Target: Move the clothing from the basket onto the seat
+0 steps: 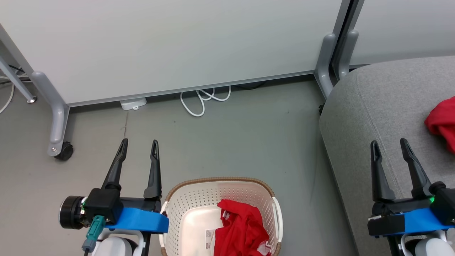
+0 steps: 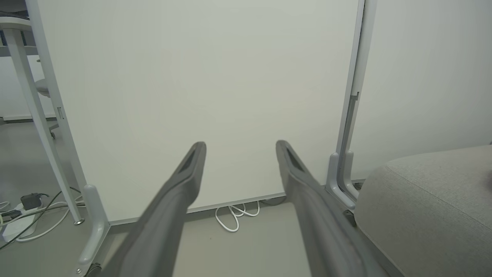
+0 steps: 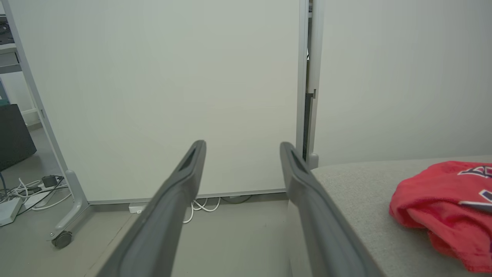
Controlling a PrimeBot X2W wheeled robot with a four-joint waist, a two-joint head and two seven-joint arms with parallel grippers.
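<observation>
The seat (image 1: 373,117), a broad grey cushion with rounded edges, fills the right of the head view. The basket (image 1: 185,202) stands on the floor just to its left, low between the two arms. The clothing (image 1: 241,231) in the basket lies crumpled against the right wall, bright red and soft, with a bit of white trim at its lower edge and bare basket bottom beside it. One red garment (image 1: 442,121) already sits bunched on the seat near the right edge, and the right wrist view shows white-outlined dark lettering on it. So the job looks partway through, between a drop and the next pick. The left tool (image 1: 139,142) hangs over the floor just left of the basket rim, and the right tool (image 1: 388,142) hangs over the seat, apart from the garment. Both are spread wide and hold nothing. Next, I judge, one tool has to draw back and go down into the basket, then pinch a thick fold so the limp cloth lifts clear of the rim.
</observation>
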